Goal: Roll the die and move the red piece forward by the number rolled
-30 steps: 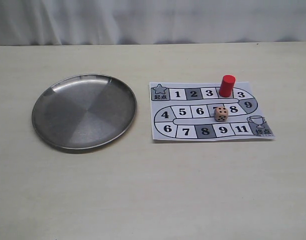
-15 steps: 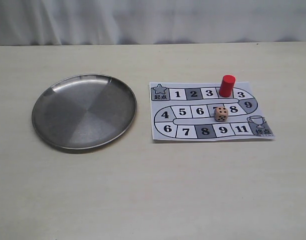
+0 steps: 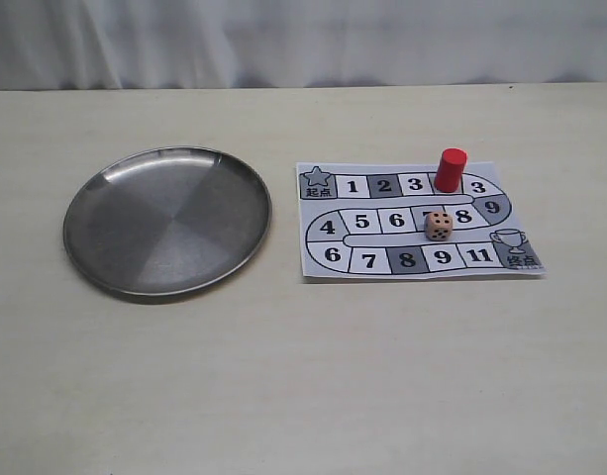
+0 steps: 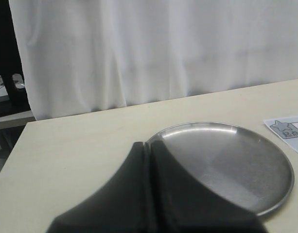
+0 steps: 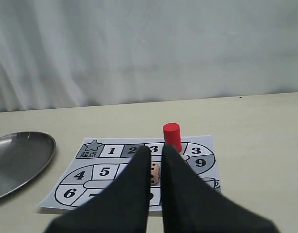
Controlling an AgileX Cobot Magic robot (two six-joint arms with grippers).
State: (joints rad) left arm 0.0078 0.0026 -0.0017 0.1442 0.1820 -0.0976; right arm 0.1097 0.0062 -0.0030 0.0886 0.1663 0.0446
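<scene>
White curtain hangs behind a pale desk. Left of centre in the exterior view lies a round steel plate, and just right of it a printed game board sheet with numbered squares. The red piece stands upright on the sheet's top row, between the two squares marked 3. The die sits below it on the middle row, apparently over the 7, clear of the red piece. The left gripper is pressed fully together back from the plate, holding nothing. The right gripper is parted only by a narrow slit, empty, with the die seen through it.
</scene>
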